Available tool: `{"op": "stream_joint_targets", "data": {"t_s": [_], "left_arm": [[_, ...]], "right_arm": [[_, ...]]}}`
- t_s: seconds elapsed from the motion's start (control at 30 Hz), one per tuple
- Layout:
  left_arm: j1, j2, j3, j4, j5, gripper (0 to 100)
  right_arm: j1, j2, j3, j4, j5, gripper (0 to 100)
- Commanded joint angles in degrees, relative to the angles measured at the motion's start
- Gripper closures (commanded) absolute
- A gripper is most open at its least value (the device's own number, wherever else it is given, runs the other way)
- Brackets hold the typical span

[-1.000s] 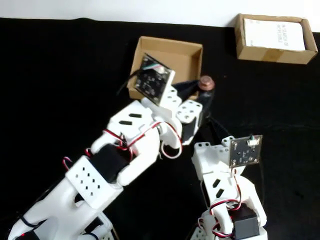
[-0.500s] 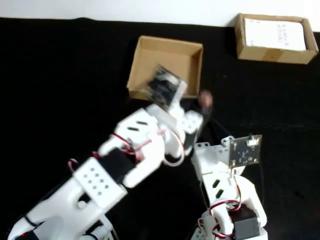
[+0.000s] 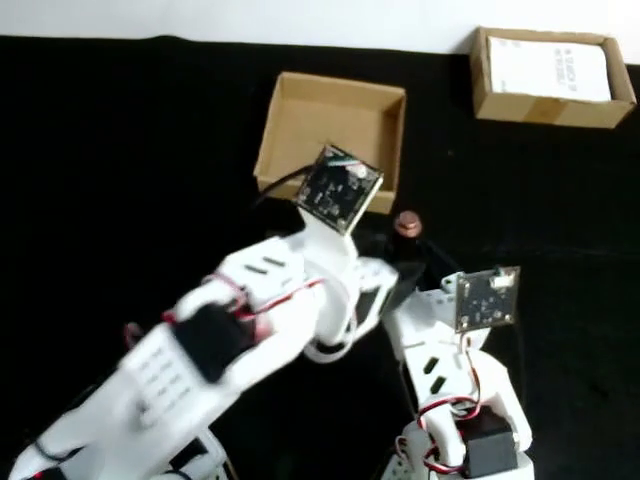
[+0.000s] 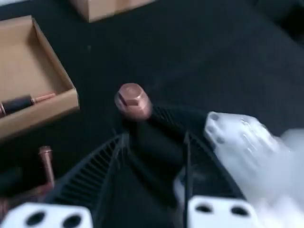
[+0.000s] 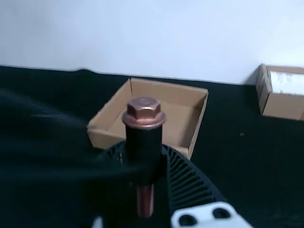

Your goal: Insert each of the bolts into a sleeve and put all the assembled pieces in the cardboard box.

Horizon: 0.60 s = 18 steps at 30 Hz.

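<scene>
Withdrawn to five o'clock of the open brown cardboard box [image 3: 330, 130]: copper hex-head bolt [image 3: 407, 223], kept upright in black cylindrical sleeve [image 5: 141, 145]. Sleeve was clamped by right gripper, presumably to keep bolt seated. Left gripper was part open.

Black cloth [image 3: 120, 130] spreads under everything; a plain white wall [image 5: 142, 33] rises behind, evenly lit.

Black table [image 3: 120, 120], open cardboard box [image 3: 330, 88], second box [image 3: 545, 108] behind

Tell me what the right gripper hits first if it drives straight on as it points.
Beyond the sleeved bolt, upright in the right gripper, probably the white wall behind the cardboard box.
</scene>
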Motion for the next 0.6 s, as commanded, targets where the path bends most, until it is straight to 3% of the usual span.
{"op": "stream_joint_targets", "data": {"t_s": [0.0,0.17,0.37,0.57], "left_arm": [[2.59,-5.58,-5.41,13.8,-0.09,85],[-4.09,-14.73,-0.48,17.76,-0.18,100],[-17.19,-27.65,13.32,16.97,-0.18,99],[-34.42,-43.82,30.55,8.35,-0.18,99]], "right_arm": [[1.89,0.04,-4.44,-1.27,-0.53,99.1],[1.98,4.7,-11.12,-1.27,-0.62,99.1],[1.98,25.36,-30.29,-1.27,-0.62,99.1],[1.54,47.6,-50.33,-1.27,-0.18,99.1]]}}
